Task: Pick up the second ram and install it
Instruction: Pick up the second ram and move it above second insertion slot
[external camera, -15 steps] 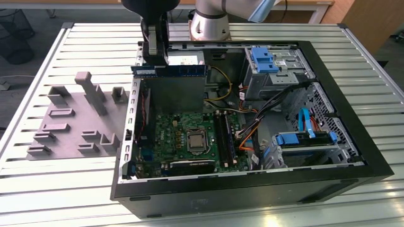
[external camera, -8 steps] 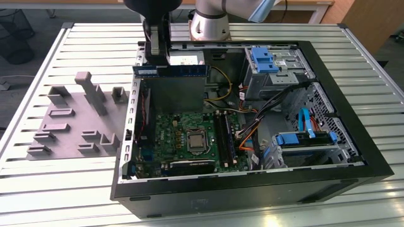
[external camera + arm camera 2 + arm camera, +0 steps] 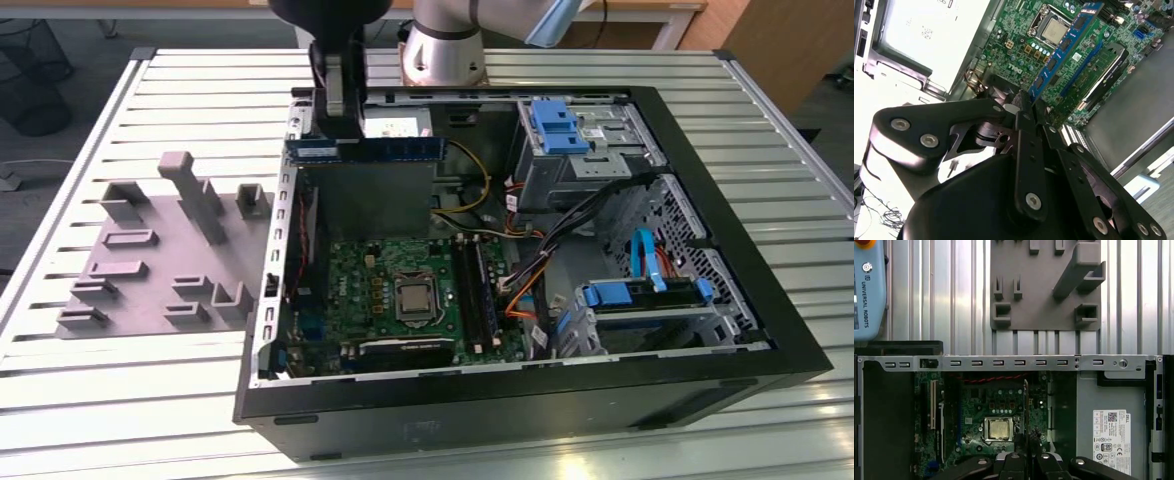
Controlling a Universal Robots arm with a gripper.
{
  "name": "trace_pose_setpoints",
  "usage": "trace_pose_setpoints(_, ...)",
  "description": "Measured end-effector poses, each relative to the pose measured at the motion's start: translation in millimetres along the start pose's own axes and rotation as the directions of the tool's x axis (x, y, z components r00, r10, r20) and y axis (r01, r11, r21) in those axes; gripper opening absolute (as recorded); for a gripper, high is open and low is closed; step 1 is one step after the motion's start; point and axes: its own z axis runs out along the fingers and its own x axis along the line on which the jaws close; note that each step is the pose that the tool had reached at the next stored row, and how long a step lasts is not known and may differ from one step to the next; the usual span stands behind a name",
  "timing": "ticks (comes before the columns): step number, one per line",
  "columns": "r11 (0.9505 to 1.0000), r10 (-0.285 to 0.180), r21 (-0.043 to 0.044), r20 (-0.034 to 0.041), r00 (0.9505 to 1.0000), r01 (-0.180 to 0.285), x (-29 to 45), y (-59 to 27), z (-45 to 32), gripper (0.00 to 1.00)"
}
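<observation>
At upper centre-left of the exterior view, the gripper (image 3: 339, 136) pinches the second ram (image 3: 398, 148), its length horizontal in frame.

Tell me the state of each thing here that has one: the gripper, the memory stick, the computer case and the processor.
gripper: shut on the second ram.
second ram: gripped partway along its length, held in the air above the motherboard, not plugged in.
computer case: lying on its side, side panel off, insides exposed.
processor: mounted on the motherboard, uncovered.
</observation>
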Motion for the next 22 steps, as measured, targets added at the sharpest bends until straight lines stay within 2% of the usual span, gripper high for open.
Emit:
trace_pose_setpoints(16, 1.0, 0.0, 0.0, 0.0, 1.0, 0.0, -0.3, -15.0, 0.1, 0.14)
trace_pose_setpoints(18, 1.0, 0.0, 0.0, 0.0, 1.0, 0.0, -0.3, -18.9, 0.0, 0.14)
trace_pose_setpoints(22, 1.0, 0.0, 0.0, 0.0, 1.0, 0.0, -0.6, -36.0, 0.1, 0.14)
